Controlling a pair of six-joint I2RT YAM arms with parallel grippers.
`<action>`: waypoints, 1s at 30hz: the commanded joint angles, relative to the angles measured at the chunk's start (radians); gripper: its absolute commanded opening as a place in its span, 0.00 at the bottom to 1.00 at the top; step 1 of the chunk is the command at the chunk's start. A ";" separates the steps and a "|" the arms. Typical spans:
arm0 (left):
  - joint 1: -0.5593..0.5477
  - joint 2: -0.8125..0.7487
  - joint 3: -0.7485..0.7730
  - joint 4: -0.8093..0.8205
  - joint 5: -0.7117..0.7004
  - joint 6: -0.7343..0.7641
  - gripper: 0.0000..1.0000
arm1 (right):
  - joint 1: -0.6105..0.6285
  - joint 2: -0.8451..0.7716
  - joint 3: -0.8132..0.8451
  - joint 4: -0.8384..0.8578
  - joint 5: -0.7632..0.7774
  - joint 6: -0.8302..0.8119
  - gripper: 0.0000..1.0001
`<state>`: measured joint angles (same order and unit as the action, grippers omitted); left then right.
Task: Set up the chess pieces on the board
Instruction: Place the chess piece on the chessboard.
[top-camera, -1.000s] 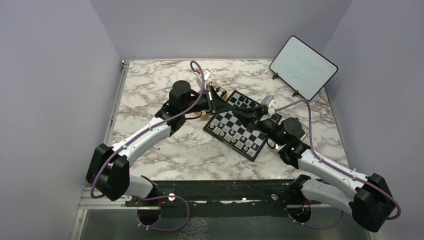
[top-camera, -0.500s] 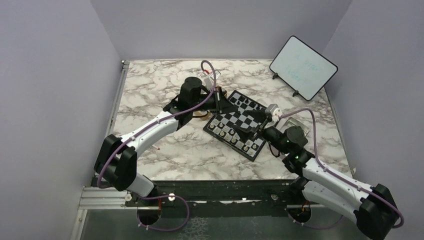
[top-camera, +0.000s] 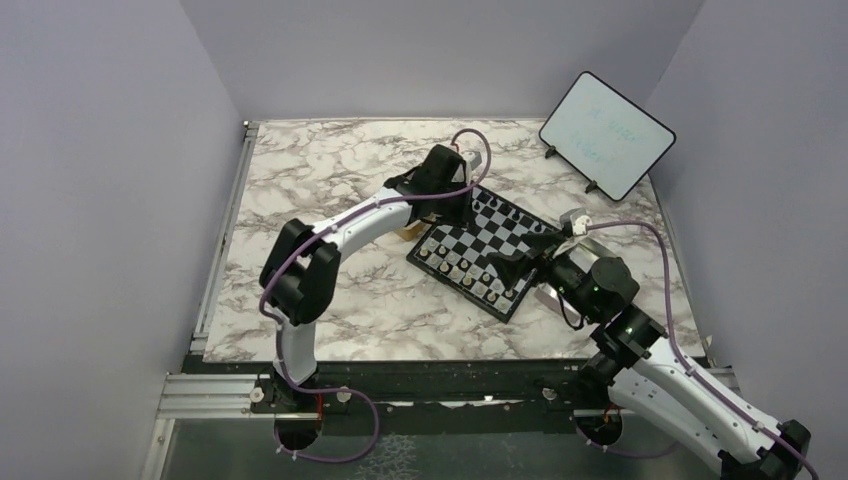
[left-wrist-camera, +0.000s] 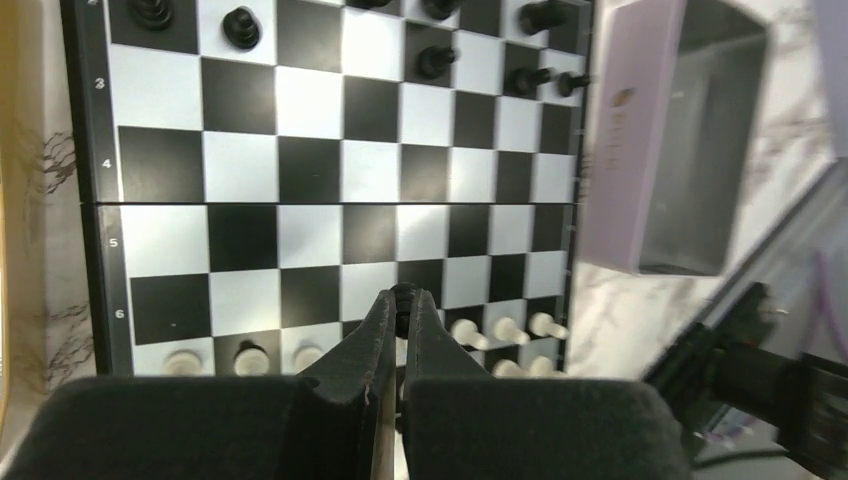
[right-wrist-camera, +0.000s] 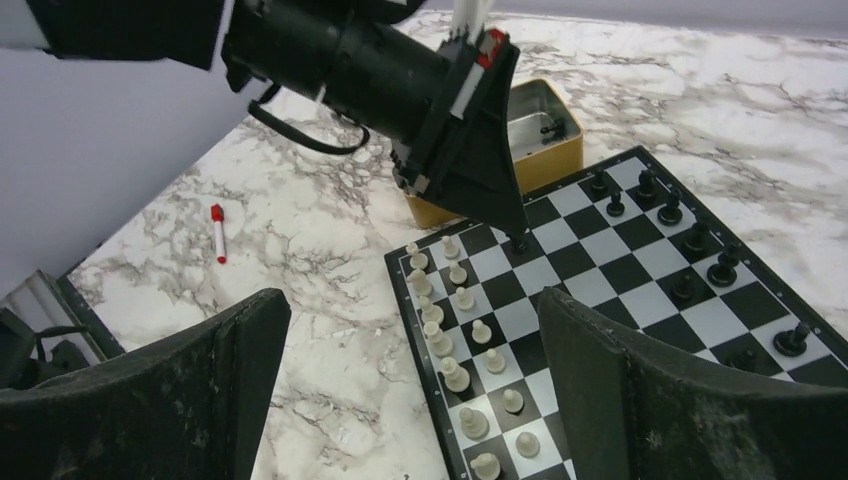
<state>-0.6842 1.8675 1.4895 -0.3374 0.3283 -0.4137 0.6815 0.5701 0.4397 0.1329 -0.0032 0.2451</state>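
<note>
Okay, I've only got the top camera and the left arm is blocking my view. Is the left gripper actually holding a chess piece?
Observer: Yes. In the left wrist view the left gripper is shut on a black chess piece, over the board.
Operator: Any pieces off the board?
Observer: The right wrist view shows a small dark piece lying inside the gold tin.
Operator: And the other arm?
Observer: The right gripper is open wide, holding nothing.
</note>
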 joint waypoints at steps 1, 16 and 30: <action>-0.032 0.104 0.108 -0.169 -0.183 0.102 0.00 | 0.007 -0.045 0.067 -0.211 0.108 0.065 1.00; -0.106 0.303 0.277 -0.186 -0.380 0.101 0.00 | 0.007 -0.110 0.058 -0.296 0.211 0.138 1.00; -0.108 0.422 0.466 -0.140 -0.445 0.127 0.00 | 0.007 -0.102 0.065 -0.333 0.225 0.145 1.00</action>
<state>-0.7872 2.2498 1.8893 -0.4973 -0.0792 -0.3084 0.6815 0.4786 0.4816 -0.1768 0.1844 0.3893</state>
